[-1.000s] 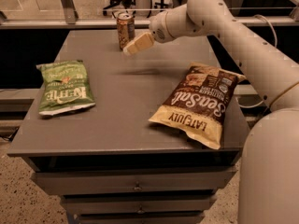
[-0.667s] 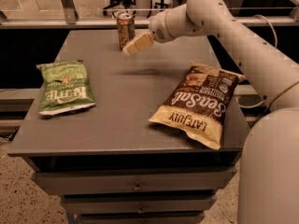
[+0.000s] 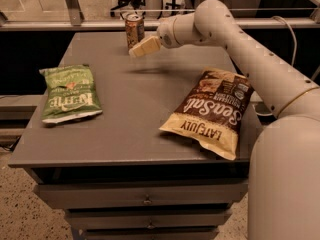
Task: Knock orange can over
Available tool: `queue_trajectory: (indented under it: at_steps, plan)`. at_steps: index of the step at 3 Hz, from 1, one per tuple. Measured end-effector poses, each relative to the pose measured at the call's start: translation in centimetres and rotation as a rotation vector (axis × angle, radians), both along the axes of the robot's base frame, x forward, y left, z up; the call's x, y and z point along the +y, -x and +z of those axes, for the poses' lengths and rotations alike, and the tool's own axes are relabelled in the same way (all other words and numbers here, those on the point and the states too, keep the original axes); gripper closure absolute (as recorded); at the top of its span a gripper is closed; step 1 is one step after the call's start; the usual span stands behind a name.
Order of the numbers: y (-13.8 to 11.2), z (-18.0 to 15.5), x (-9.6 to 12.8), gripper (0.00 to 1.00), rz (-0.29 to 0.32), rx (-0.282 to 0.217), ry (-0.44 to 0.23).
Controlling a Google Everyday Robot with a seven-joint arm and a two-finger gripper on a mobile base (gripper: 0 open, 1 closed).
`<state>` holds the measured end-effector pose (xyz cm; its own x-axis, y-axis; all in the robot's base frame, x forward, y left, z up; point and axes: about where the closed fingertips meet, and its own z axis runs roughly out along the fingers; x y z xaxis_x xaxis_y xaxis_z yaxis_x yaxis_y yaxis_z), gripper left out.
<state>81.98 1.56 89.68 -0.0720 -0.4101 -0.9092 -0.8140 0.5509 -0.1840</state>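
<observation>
Nothing had shifted over the last second: the gripper [image 3: 145, 47], wide open, hung just beside the orange can [image 3: 134, 30], on its near right. The can stood upright at the far edge of the table [image 3: 125, 124]; the knock was judged still pending.

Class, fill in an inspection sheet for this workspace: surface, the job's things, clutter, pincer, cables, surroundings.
Surface: grey table top, flat, with drawers below.
Job's things: orange can upright at the far edge.
Clutter: green chip bag lying at the picture's left; brown chip bag lying at its right.
Grippers: pincer raised beside the can; contact cannot be told.
Cables: pale cable looping behind the arm.
Surroundings: metal rail behind the table; speckled floor.
</observation>
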Motion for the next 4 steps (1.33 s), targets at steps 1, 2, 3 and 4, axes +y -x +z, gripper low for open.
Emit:
queue_trajectory:
  at_steps: [1,2,3,4]
  plan:
    - [-3.1,-0.8,1.3,0.0,-0.026,-0.032,-0.039]
    - [-4.9,-1.0,2.2,0.0,-0.032,-0.042,-0.062]
    - [-5.5,-0.5,3.2,0.17,-0.019,-0.028,-0.081]
    - [-5.0,0.7,3.2,0.47,-0.009,0.003,-0.09]
